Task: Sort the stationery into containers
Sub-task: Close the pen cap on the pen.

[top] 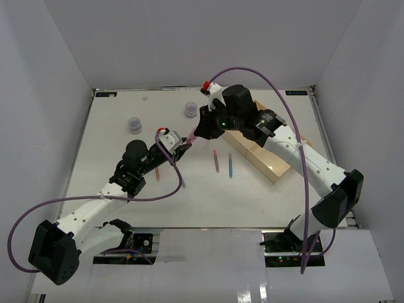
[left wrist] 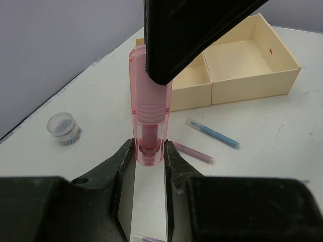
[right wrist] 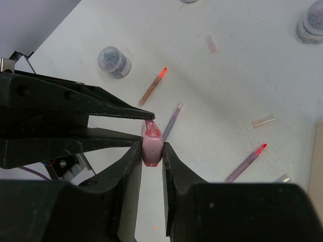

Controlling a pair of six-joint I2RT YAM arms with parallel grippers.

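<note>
A short, chunky, translucent pink piece [left wrist: 149, 101] is held in the air above the white table [top: 126, 189], gripped at both ends at once. The left gripper [left wrist: 149, 147] is closed on its lower end, with both fingers seen pressed against its sides in the left wrist view. The right gripper [right wrist: 151, 147] is pinching the opposite end, and no gap is seen between its two fingers and the piece. In the top view the two grippers are met tip to tip with the pink piece bridged between them, just left of the far end of the shallow beige rectangular tray [top: 273, 165]. The piece is outside the tray and clear of the table surface.

The tray is laid at an angle on the right half of the table and is partly covered by the right arm. Two of its compartments are seen behind the piece in the left wrist view. Just left of the tray, a thin blue pen [top: 230, 165] and a thin purple pen [top: 216, 161] are laid side by side on the table, near each other but not touching. A thin orange pen [top: 157, 172] is laid further left, beside the left arm. A small round grey tub [top: 134, 124] is stood upright just beyond the left gripper, and a second grey tub [top: 189, 109] is stood toward the far edge, close to the right gripper.
</note>
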